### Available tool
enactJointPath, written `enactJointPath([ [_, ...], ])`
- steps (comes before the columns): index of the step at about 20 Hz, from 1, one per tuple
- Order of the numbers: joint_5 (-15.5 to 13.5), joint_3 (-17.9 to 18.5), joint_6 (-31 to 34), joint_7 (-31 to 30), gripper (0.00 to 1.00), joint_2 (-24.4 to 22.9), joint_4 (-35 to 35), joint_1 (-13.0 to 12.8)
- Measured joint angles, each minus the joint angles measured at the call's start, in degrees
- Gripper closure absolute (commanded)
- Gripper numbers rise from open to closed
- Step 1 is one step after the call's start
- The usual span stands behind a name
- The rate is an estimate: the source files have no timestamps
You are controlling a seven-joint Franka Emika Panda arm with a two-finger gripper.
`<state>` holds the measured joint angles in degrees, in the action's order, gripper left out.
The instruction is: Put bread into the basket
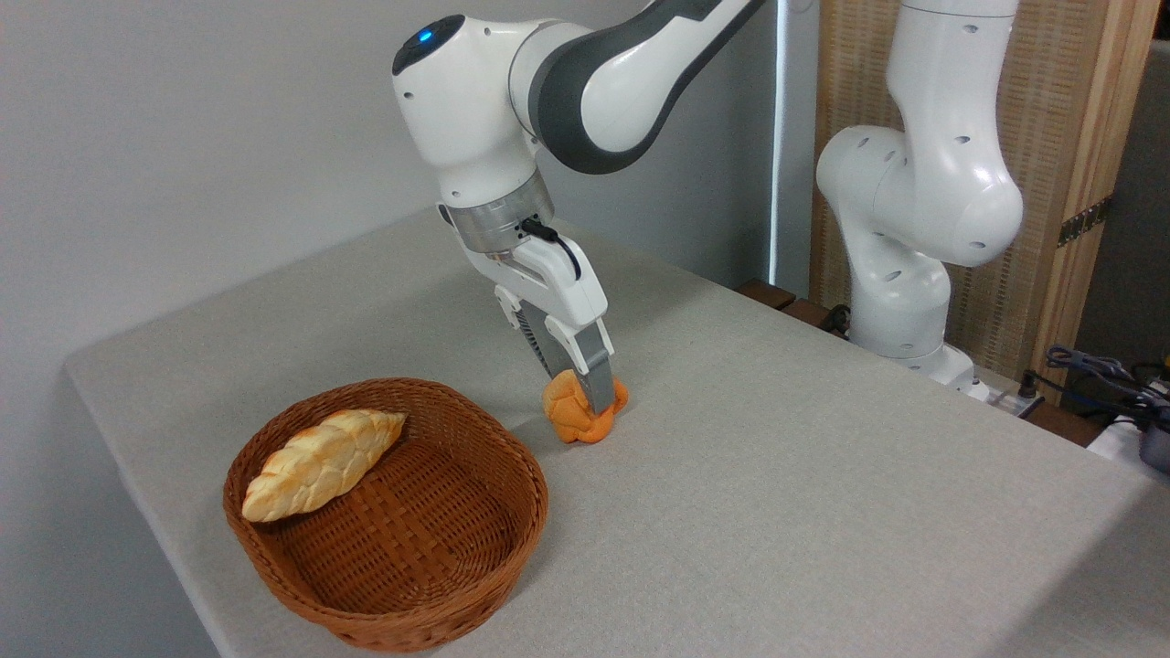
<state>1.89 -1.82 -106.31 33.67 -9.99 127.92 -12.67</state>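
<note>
The table (777,512) was the largest thing, covered with a pale grey cloth and running from the wall at the back to the front edge. Above it the white robot arm (585,82) came in from the upper right and bent down toward the middle of the table. Its base (905,274) stood at the right, beside a wooden screen (1060,137).

The basket (388,585) stood near the front left corner of the table – round, shallow, reddish-brown wicker. A long pale braided loaf (322,462) lay inside it, leaning on the left rim.

The gripper (585,397) was tilted and pointed down at the bun (574,413). Its two fingers were still open around the bun, one on each side, and the front finger (599,375) covered part of it. The bun was small, orange and knotted. It was outside the basket, just beside its right rim, low at the table surface – if it touched the cloth, I could not tell
</note>
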Motion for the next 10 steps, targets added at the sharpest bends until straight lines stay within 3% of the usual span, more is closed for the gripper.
enactJointPath([
  [10, -0.02, 0.19, 0.0, 0.0, 0.64, -1.23, -3.11, 0.07],
])
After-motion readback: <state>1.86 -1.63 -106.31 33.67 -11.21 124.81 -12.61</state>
